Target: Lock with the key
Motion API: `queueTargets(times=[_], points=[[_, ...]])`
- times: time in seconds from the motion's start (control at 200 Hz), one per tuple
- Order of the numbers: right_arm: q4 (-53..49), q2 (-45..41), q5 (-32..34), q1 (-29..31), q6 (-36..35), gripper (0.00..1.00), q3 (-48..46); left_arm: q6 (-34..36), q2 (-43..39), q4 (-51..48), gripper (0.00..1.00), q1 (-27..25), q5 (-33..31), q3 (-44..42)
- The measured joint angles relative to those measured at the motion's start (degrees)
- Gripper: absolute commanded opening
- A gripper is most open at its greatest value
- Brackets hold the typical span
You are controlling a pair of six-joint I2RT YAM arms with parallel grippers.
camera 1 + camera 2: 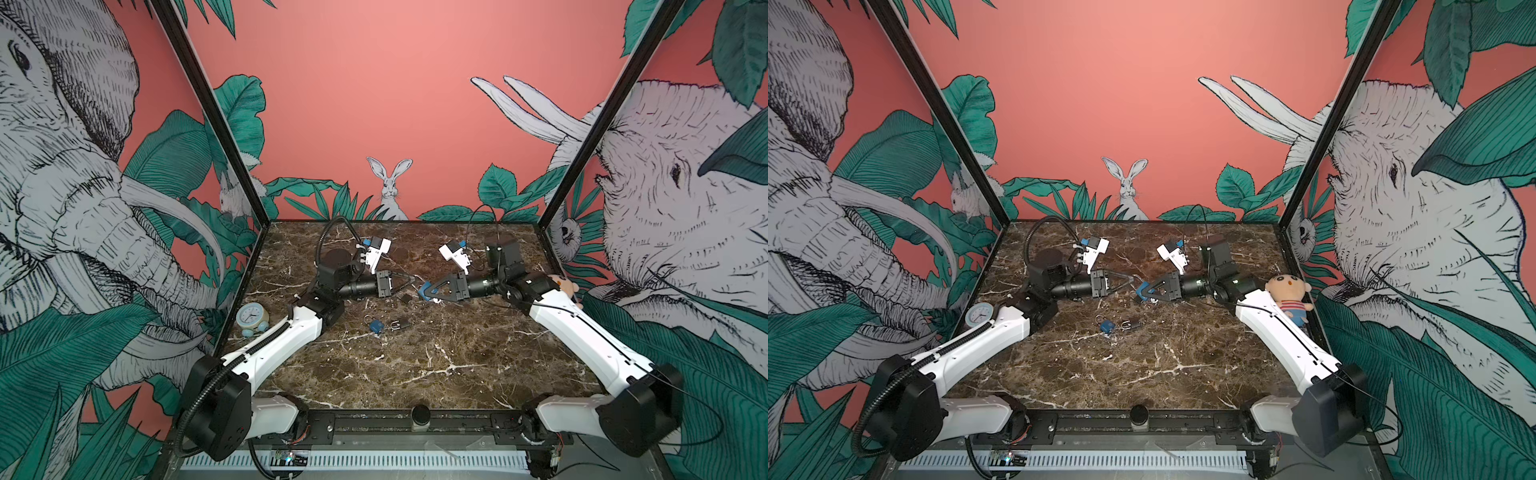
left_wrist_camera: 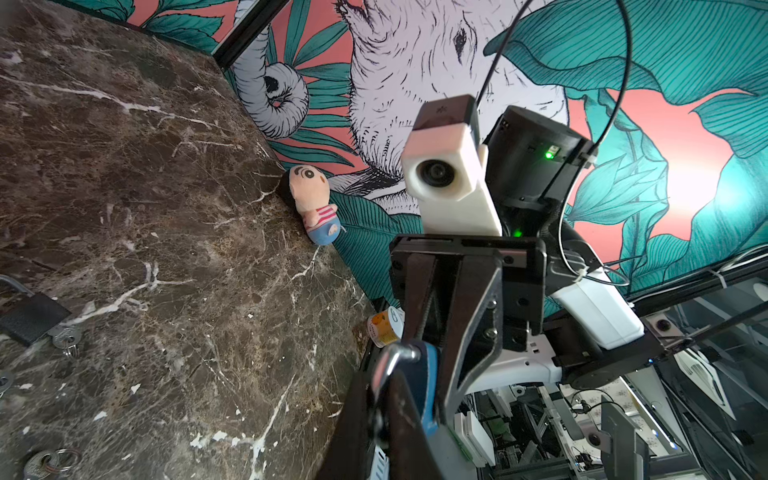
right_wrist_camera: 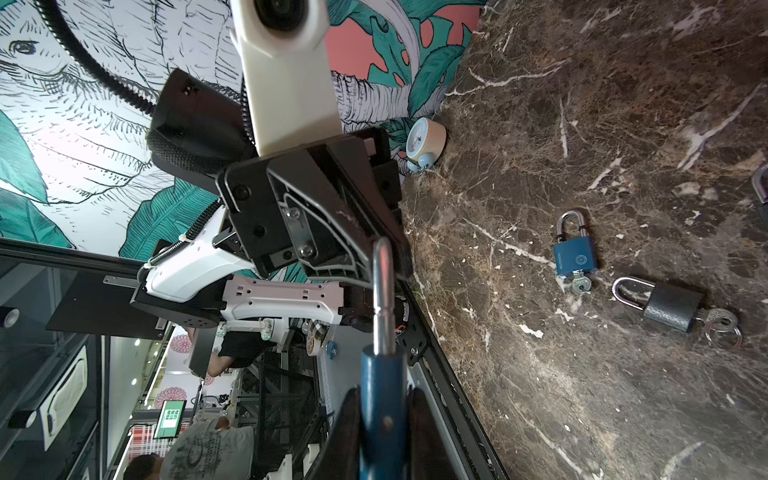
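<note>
Pinching one padlock [image 3: 382, 399] — right tool [image 1: 428, 292] on body, left tool [image 1: 412, 280] on shackle [image 3: 382, 291], second blue padlock [image 3: 575, 257] tabled

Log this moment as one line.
left gripper: shut on shackle | right gripper: shut on blue padlock, held aloft | second blue padlock, black padlock: lying on marble table, keys inserted

Alarm clock [image 1: 252, 318] left, plush doll [image 1: 1287, 297] right, both on marble table [image 1: 415, 374].
</note>
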Motion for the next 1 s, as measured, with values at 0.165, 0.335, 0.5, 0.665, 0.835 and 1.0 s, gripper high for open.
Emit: queueTargets(times=[0.165, 0.335, 0.5, 0.665, 0.835, 1.0], points=[[-0.8, 0.0, -0.1, 0.0, -0.2, 0.00, 0.0, -0.5, -0.7, 0.2, 0.00, -1.4, -2.1, -0.7], [-3.2, 0.0, 0.6, -0.1, -1.4, 0.00, 0.5, -0.9, -1.0, 0.1, 0.00, -2.7, -4.4, -1.4], [-4.9, 0.0, 1.2, 0.0, -2.4, 0.00, 0.8, -1.5, -1.5, -0.2, 0.00, -3.7, -6.0, -1.9], [-5.0, 0.0, 1.5, 0.0, -2.6, 0.00, 0.9, -2.0, -2.1, -0.9, 0.00, -4.6, -7.8, -2.1], [-5.7, 0.3, 1.6, -0.1, -2.7, 0.00, 1.0, -3.0, -2.8, -1.1, 0.00, -5.7, -10.4, -2.9], [-7.4, 1.5, 2.1, -0.1, -3.3, 0.00, 2.1, -3.5, -3.0, -1.9, 0.00, -6.4, -12.6, -3.3]])
